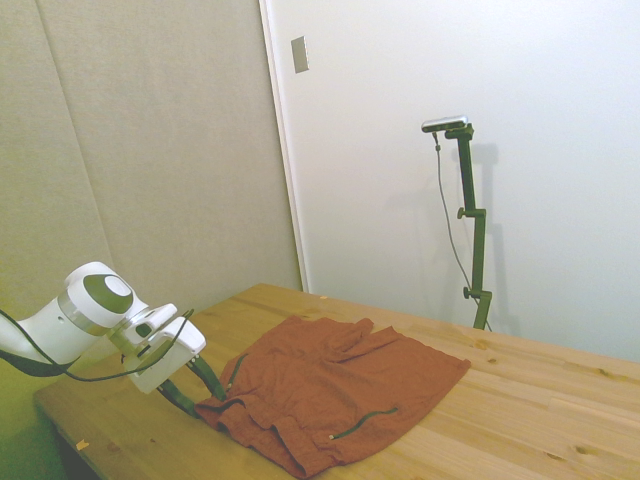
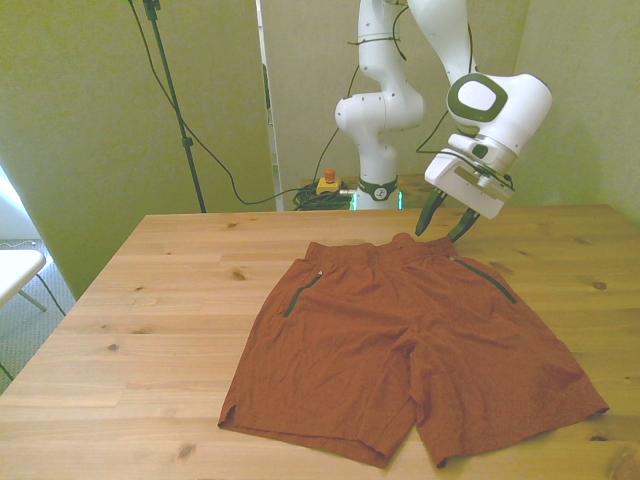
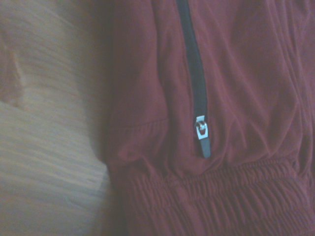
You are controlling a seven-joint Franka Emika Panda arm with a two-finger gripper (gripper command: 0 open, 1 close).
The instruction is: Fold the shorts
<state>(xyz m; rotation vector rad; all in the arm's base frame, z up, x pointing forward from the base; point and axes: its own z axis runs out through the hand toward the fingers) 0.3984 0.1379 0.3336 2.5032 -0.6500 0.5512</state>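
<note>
The rust-red shorts (image 2: 400, 340) lie spread flat on the wooden table (image 2: 160, 300), waistband toward the far edge and legs toward the near edge. Each side has a dark zippered pocket slit (image 2: 300, 293). My gripper (image 2: 438, 234) is open, its dark fingers (image 2: 431, 213) pointing down just over the waistband corner at the front view's right. In the side view the gripper (image 1: 207, 400) sits at the shorts' (image 1: 340, 385) left edge, close to the fabric. The wrist view shows a pocket zipper pull (image 3: 202, 133) and the gathered waistband (image 3: 221, 201) close up.
A small yellow box with a red button (image 2: 327, 181) and cables lie behind the table's far edge near the robot base. A white surface (image 2: 15, 266) stands off the front view's left. Bare wood (image 1: 540, 400) surrounds the shorts.
</note>
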